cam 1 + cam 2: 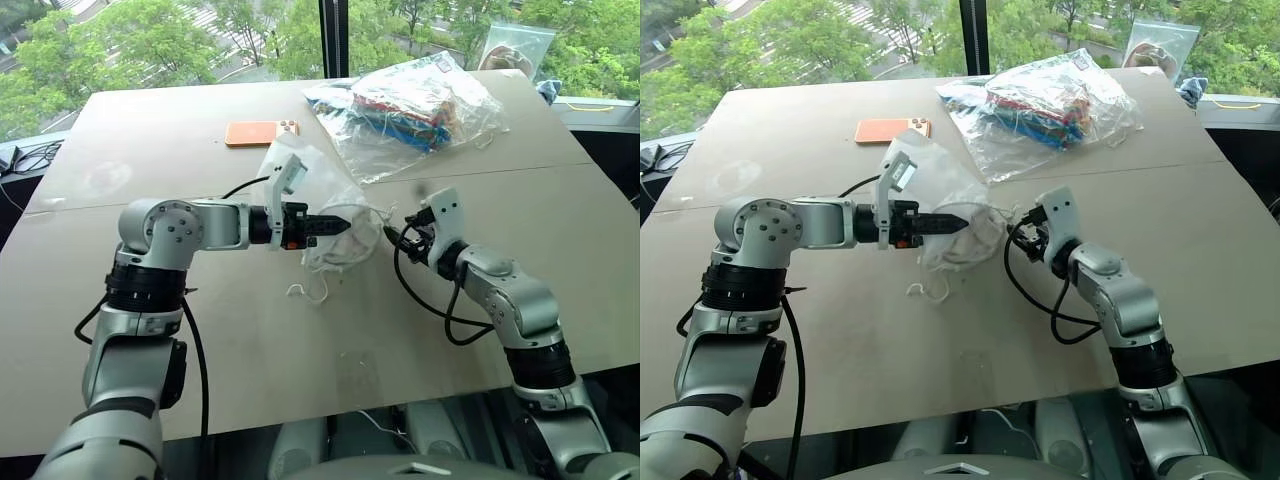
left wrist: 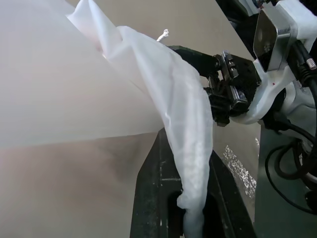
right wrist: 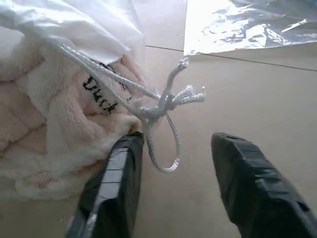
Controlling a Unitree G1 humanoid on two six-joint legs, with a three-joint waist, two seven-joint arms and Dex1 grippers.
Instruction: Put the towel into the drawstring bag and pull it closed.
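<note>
Centre of frame: drawstring bag (image 1: 322, 215) resting on the bench (image 1: 300, 340), towel (image 3: 54, 124) inside | left tool (image 1: 343, 226) clamped on the bag's fabric | right tool (image 3: 173, 188) parted beside the knotted cord (image 3: 166, 104), gripping nothing | clear plastic bag (image 1: 410, 105) upper right.

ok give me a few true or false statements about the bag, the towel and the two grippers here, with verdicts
1. The left gripper is shut on the drawstring bag. True.
2. The right gripper is clamped on the knotted cord. False: its fingers stand apart, the cord's loop hanging loose between them.
3. The towel lies flat on the table, outside the bag. False: it sits bunched inside the bag.
4. An orange phone lies on the table beyond the left arm. True.
5. The clear plastic bag is empty. False: it holds colourful contents.
</note>
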